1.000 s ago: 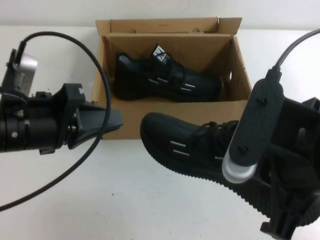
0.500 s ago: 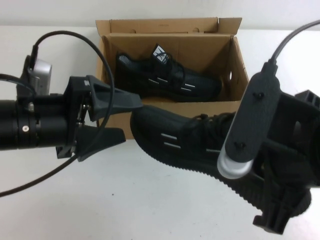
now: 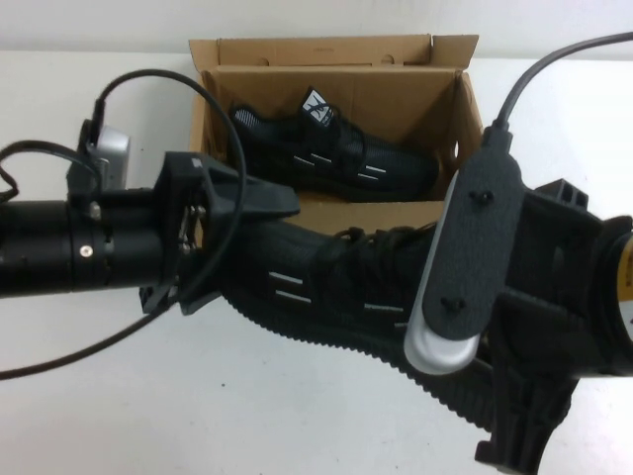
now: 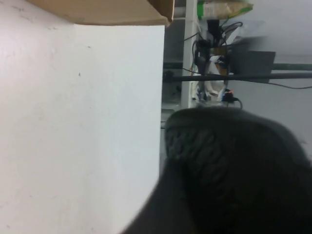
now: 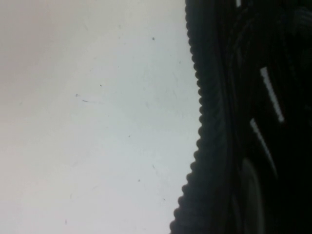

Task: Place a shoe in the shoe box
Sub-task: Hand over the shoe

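Note:
A black knit shoe (image 3: 336, 287) with white dashes hangs above the table in front of the brown cardboard shoe box (image 3: 396, 213). My right gripper (image 3: 509, 396) is shut on its heel end. My left gripper (image 3: 252, 247) is open, and the shoe's toe lies between its fingers; the upper finger (image 3: 262, 198) shows, the lower one is hidden under the toe. The toe shows at the lower right of the left wrist view (image 4: 229, 170). The ridged sole shows in the right wrist view (image 5: 214, 122). An identical shoe (image 3: 336, 153) lies inside the box.
The box's lid flap (image 3: 326, 49) stands open at the back. A box corner (image 4: 112, 12) shows in the left wrist view. White table (image 3: 247, 396) lies in front of the box and to both sides.
My right gripper has carried the shoe left, toe first. My left gripper has moved right and its open fingers now straddle the toe.

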Controlling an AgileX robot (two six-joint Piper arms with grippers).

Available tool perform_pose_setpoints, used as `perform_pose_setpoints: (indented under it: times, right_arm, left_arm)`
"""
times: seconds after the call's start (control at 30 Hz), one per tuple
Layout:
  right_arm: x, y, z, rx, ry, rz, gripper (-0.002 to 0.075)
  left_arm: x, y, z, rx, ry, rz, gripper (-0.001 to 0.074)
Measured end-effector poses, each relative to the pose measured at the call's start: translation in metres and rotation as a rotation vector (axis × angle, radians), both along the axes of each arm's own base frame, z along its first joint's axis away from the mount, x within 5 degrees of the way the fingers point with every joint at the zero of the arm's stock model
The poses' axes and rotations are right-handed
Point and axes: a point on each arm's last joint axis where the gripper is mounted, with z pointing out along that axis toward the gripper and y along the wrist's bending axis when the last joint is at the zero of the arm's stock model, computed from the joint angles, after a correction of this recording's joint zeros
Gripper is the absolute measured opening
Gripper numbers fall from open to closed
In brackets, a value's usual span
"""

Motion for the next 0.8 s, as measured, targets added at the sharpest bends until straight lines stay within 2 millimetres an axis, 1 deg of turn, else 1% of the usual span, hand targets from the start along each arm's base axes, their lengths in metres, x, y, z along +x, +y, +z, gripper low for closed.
perform_pose_setpoints:
  times: [0.07,0.1,0.13,0.17,0.2,0.4,0.43,0.5,0.53,0.6,0.67,0.73,0.77,0.8]
  right_arm:
    - [0.0005,0.0007,-0.0013,-0.007,0.005,0.000,-0.0009]
    - [0.0003,0.0004,-0.0015,-0.011,0.008,-0.001,-0.0009]
    - [0.0004,0.0004,-0.0021,-0.016,0.011,-0.001,-0.0009]
    - [0.0003,0.0003,-0.0022,-0.018,0.012,-0.001,-0.0009]
    - [0.0004,0.0005,-0.0024,-0.018,0.012,-0.001,-0.0009]
    - [0.0005,0.0003,-0.0026,-0.021,0.012,-0.002,-0.0007]
    - [0.0003,0.0004,-0.0026,-0.020,0.014,-0.001,0.0000]
    - [0.0000,0.0008,-0.0025,-0.014,0.018,0.000,0.0046]
    - [-0.0003,0.0014,-0.0022,-0.007,0.021,0.001,0.0091]
    - [-0.0002,0.0035,-0.0016,0.021,0.030,-0.008,0.0214]
    - [-0.0004,0.0047,-0.0008,0.060,0.059,-0.045,0.0386]
    - [-0.0009,0.0049,-0.0009,0.079,0.087,-0.075,0.0522]
    - [-0.0015,0.0050,-0.0012,0.084,0.101,-0.084,0.0579]
    - [-0.0024,0.0046,-0.0019,0.082,0.119,-0.092,0.0619]
  left_arm:
    - [0.0004,-0.0026,-0.0017,0.021,-0.030,-0.004,0.0454]
    - [0.0007,-0.0033,-0.0021,0.032,-0.055,-0.007,0.0321]
    - [0.0006,-0.0038,-0.0024,0.040,-0.076,-0.015,0.0217]
    - [0.0004,-0.0046,-0.0025,0.046,-0.090,-0.019,0.0167]
    - [0.0004,-0.0050,-0.0028,0.055,-0.105,-0.022,0.0138]
    - [0.0003,-0.0060,-0.0032,0.060,-0.119,-0.028,0.0140]
    - [0.0004,-0.0060,-0.0031,0.058,-0.119,-0.027,0.0140]
    - [0.0003,-0.0061,-0.0029,0.056,-0.120,-0.028,0.0140]
    - [-0.0001,-0.0064,-0.0026,0.053,-0.121,-0.033,0.0140]
    - [-0.0020,-0.0085,-0.0021,0.048,-0.127,-0.053,0.0140]
    - [-0.0035,-0.0096,-0.0019,0.046,-0.137,-0.071,0.0140]
    - [-0.0056,-0.0106,-0.0019,0.040,-0.137,-0.091,0.0139]
    - [-0.0057,-0.0108,-0.0014,0.035,-0.140,-0.094,0.0139]
    - [-0.0060,-0.0113,-0.0013,0.036,-0.148,-0.097,0.0138]
